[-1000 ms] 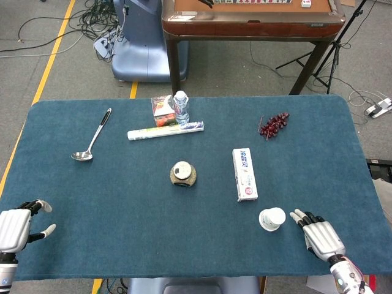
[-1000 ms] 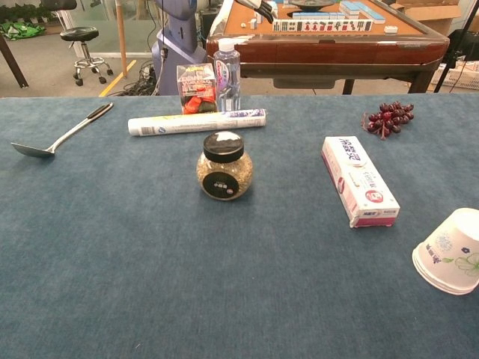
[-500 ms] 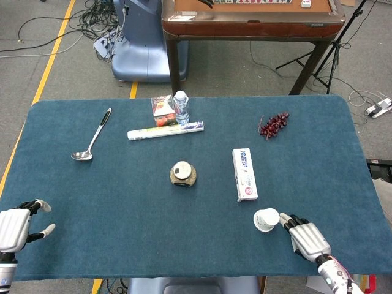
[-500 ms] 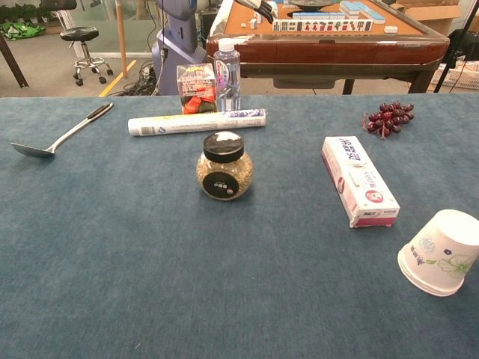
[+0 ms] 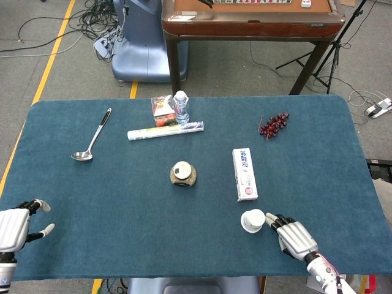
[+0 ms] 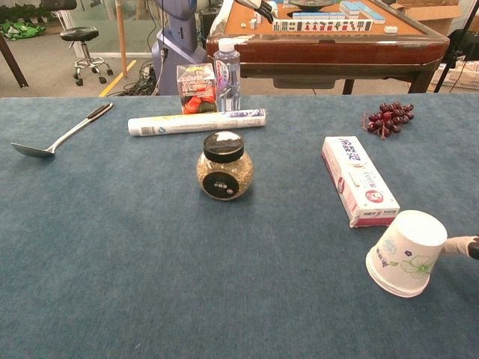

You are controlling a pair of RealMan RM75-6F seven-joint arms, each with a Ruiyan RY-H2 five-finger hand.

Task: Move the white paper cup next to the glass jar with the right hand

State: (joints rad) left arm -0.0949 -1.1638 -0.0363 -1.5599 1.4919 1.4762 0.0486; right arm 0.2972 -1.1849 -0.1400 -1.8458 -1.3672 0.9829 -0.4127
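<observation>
Head view: right hand (image 5: 293, 235) low over table, fingertips against upside-down white paper cup (image 5: 252, 220), grip unclear.

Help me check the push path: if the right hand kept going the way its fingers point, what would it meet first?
The white paper cup: the right hand points up-left with its fingertips at the upside-down cup, apparently touching. Beyond it, that line runs roughly toward the glass jar.

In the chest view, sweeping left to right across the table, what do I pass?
ladle → rolled paper tube → glass jar → toothpaste box → white paper cup → right hand's fingertip at the frame edge.
</observation>
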